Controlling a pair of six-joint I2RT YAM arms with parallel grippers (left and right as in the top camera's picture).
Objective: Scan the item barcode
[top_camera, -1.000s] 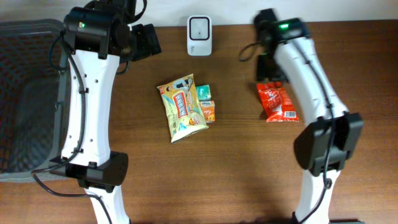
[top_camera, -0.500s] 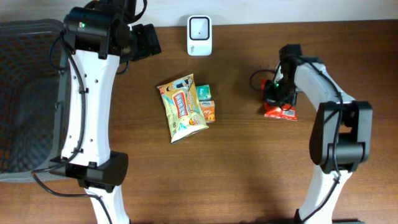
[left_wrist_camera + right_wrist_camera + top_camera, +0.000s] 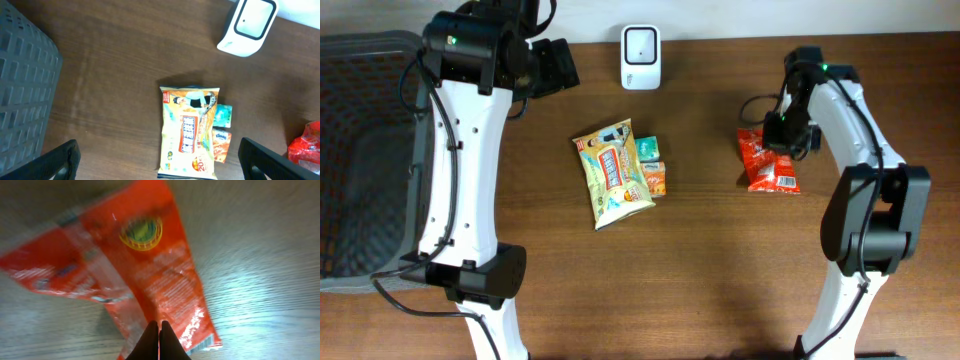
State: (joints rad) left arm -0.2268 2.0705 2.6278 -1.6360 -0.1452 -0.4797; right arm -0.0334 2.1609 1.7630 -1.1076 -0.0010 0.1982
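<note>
A red snack packet (image 3: pixel 770 165) lies at the right of the table. My right gripper (image 3: pixel 783 133) is down on its upper part. In the right wrist view the two dark fingertips (image 3: pixel 159 336) are pressed together, pinching a raised crease of the red packet (image 3: pixel 145 275). The white barcode scanner (image 3: pixel 640 44) stands at the back centre, also seen in the left wrist view as the scanner (image 3: pixel 246 25). My left gripper (image 3: pixel 160 162) hangs high and open near the back left, holding nothing, far from the packet.
A yellow snack bag (image 3: pixel 614 172) lies mid-table with a small green pack (image 3: pixel 648 150) and an orange tissue pack (image 3: pixel 657 180) against its right side. A dark mesh basket (image 3: pixel 360 150) fills the left edge.
My right arm swung down onto the red packet and its jaws closed on it; the packet's upper end has shifted slightly. The left arm has not moved.
</note>
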